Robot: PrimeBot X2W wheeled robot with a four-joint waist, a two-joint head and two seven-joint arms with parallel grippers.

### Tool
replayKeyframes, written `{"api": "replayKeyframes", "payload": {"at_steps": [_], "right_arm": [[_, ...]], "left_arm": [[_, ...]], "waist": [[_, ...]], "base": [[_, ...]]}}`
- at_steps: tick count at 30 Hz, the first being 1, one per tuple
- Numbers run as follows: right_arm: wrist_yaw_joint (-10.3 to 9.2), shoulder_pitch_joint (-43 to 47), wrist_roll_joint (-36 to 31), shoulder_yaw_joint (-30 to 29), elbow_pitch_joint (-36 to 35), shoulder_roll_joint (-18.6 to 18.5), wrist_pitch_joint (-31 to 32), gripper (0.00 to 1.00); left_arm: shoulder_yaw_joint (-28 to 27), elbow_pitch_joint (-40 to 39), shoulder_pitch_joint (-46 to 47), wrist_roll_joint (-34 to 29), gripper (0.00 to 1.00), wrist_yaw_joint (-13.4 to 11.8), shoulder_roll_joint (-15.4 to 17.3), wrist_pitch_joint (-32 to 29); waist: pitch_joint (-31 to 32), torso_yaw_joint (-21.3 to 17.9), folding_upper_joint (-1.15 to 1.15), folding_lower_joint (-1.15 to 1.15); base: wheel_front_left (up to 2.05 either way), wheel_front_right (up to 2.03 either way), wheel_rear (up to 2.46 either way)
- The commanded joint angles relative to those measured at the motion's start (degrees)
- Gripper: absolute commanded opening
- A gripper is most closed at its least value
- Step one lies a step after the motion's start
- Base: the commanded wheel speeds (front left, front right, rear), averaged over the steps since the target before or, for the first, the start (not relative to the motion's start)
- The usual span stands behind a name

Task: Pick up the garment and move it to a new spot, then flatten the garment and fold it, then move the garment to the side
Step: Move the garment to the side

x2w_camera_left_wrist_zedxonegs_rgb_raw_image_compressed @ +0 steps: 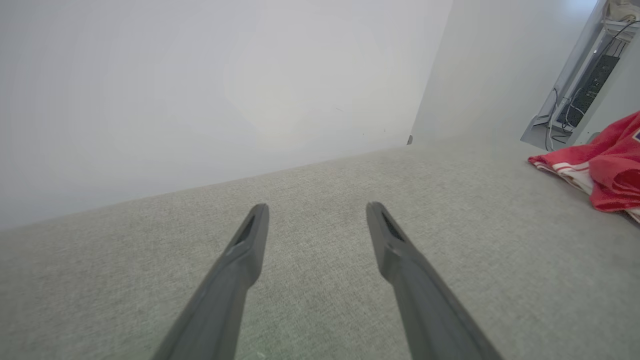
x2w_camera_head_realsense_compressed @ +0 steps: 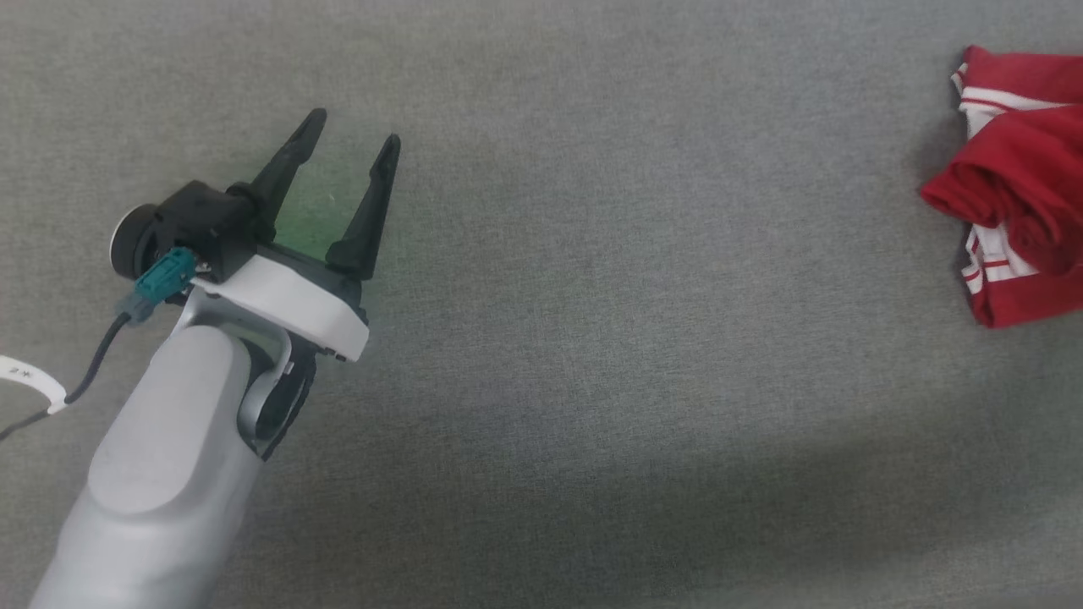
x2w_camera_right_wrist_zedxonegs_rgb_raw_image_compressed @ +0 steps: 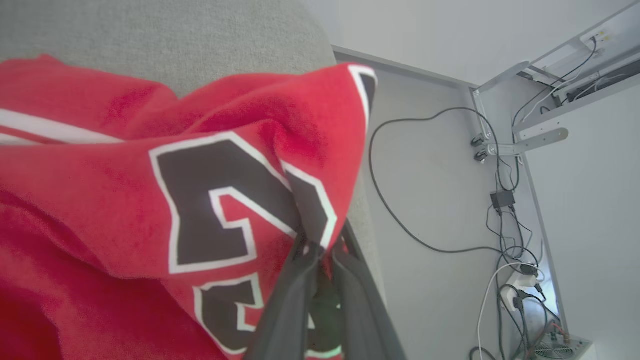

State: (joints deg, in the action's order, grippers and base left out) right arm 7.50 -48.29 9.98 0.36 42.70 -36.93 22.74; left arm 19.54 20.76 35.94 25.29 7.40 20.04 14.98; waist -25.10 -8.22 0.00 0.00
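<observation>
Garment [x2w_camera_head_realsense_compressed: 1019, 178]: bunched nr worktop [x2w_camera_head_realsense_compressed: 592, 296] right edge. R jaws clenched on thin fold by numeral; L jaws released, well apart. Risk: slick fold may slip on lift.

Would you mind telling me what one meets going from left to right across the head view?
Cable with a white tag → left gripper, jaws open → bare grey cloth surface → red jersey, crumpled at the right edge.
</observation>
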Motion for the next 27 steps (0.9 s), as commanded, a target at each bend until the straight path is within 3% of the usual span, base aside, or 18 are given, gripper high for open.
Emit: {"api": "replayKeyframes", "payload": {"at_steps": [1, 10, 12, 13, 14, 27], "right_arm": [[0.00, -1.1, -1.4, -0.7, 1.9, 1.4, -1.0, 0.00], [0.00, -4.8, -6.5, -4.4, 11.5, 4.9, -5.7, 0.00], [0.00, -5.9, -7.4, -5.1, 13.4, 5.0, -6.5, 0.41], [0.00, -6.3, -7.8, -5.2, 14.1, 5.2, -6.8, 0.76], [0.00, -6.7, -8.1, -5.3, 14.8, 5.4, -7.2, 1.00], [0.00, -6.7, -4.5, -3.5, 15.7, 7.6, -12.2, 1.00]], "left_arm": [[0.5, 0.3, 1.1, 0.7, 1.00, 0.1, 0.3, 0.2], [2.0, 1.1, 3.2, 1.4, 1.00, 0.1, 1.1, 0.2], [1.6, 1.2, 3.2, 1.7, 1.00, 0.1, 1.3, 0.2], [1.4, 1.3, 3.0, 1.7, 1.00, 0.1, 1.3, 0.2], [1.1, 1.2, 2.8, 1.7, 1.00, 0.1, 1.5, 0.2], [-6.1, 3.1, -3.9, 2.2, 1.00, -0.3, 0.6, 0.2]], "waist": [[-1.1, 0.1, 0.00, 0.00], [-2.6, 1.2, 0.00, 0.00], [-2.4, 1.4, 0.00, 0.00], [-2.2, 1.4, 0.00, 0.00], [-1.8, 1.5, 0.00, 0.00], [6.6, 2.6, 0.00, 0.00]], "base": [[0.00, 0.00, 0.00], [0.00, 0.00, 0.00], [0.00, 0.00, 0.00], [0.00, 0.00, 0.00], [0.00, 0.00, 0.00], [0.00, 0.00, 0.00]]}}
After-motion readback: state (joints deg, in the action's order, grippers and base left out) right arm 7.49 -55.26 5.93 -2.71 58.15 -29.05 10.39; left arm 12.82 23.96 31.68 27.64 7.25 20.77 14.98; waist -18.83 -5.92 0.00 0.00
